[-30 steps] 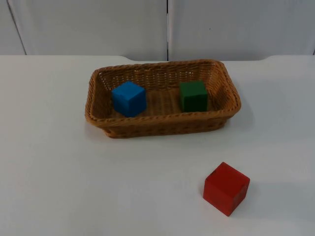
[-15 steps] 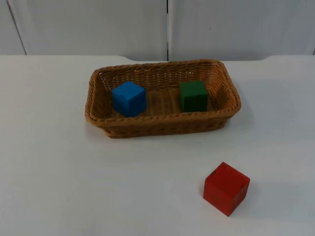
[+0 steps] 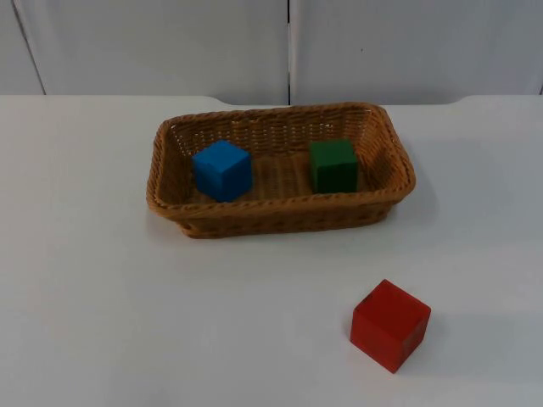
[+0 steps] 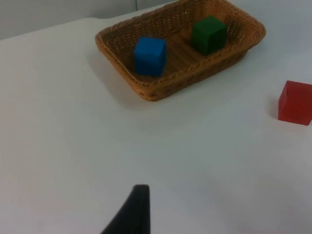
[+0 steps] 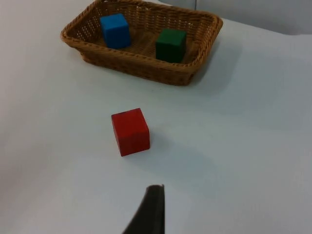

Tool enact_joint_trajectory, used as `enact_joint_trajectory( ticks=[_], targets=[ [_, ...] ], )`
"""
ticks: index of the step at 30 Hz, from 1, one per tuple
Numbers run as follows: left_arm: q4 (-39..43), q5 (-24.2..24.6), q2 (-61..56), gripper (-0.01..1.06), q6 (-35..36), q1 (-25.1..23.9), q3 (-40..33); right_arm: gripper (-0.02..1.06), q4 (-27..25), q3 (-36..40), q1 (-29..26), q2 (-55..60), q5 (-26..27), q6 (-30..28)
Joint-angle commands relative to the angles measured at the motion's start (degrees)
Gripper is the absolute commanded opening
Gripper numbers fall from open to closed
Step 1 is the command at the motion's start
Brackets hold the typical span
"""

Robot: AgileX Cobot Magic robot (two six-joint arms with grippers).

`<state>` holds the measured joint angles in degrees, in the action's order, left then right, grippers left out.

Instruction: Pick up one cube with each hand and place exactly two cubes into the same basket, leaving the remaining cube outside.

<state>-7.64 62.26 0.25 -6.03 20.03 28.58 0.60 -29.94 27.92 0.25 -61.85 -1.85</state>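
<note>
A brown wicker basket sits on the white table, near the grey partition wall, with its long side running from 9 to 3 o'clock in the top view. Inside it, the blue cube rests toward the 9 o'clock end and the green cube toward the 3 o'clock end, the two apart from each other on the woven floor. The red cube stands outside on the bare table, well apart from the basket, at about 5 o'clock from it, turned so one corner points toward the camera. No brand, label or writing can be read on the cubes or the basket (their faces are plain colour). The left gripper hangs above the table well back from the basket, with one black fingertip in the left wrist view; how far it is open cannot be told, and it has hold of nothing visible. The right gripper hangs likewise above the table, near the red cube; its opening also cannot be told.
</note>
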Motion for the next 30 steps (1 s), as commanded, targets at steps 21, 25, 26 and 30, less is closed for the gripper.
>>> enact_joint_trajectory(
  ticks=[21, 25, 26, 30],
  targets=[
    [2.79, -0.66, -0.25, 1.05, 3.94, -0.05, -0.23, 1.05, -0.06, 0.38, 0.15, -0.25, -0.01, 0.32],
    [4.32, -0.77, -0.25, 1.05, 6.03, -0.05, -0.23, 1.05, -0.06, 0.38, 0.15, -0.25, -0.01, 0.32],
    [4.32, -0.77, -0.25, 1.05, 6.03, -0.05, -0.23, 1.05, -0.06, 0.38, 0.15, -0.25, -0.01, 0.32],
    [4.32, -0.77, -0.25, 1.05, 6.03, -0.05, -0.23, 1.05, -0.06, 0.38, 0.15, -0.25, -0.01, 0.32]
  ],
)
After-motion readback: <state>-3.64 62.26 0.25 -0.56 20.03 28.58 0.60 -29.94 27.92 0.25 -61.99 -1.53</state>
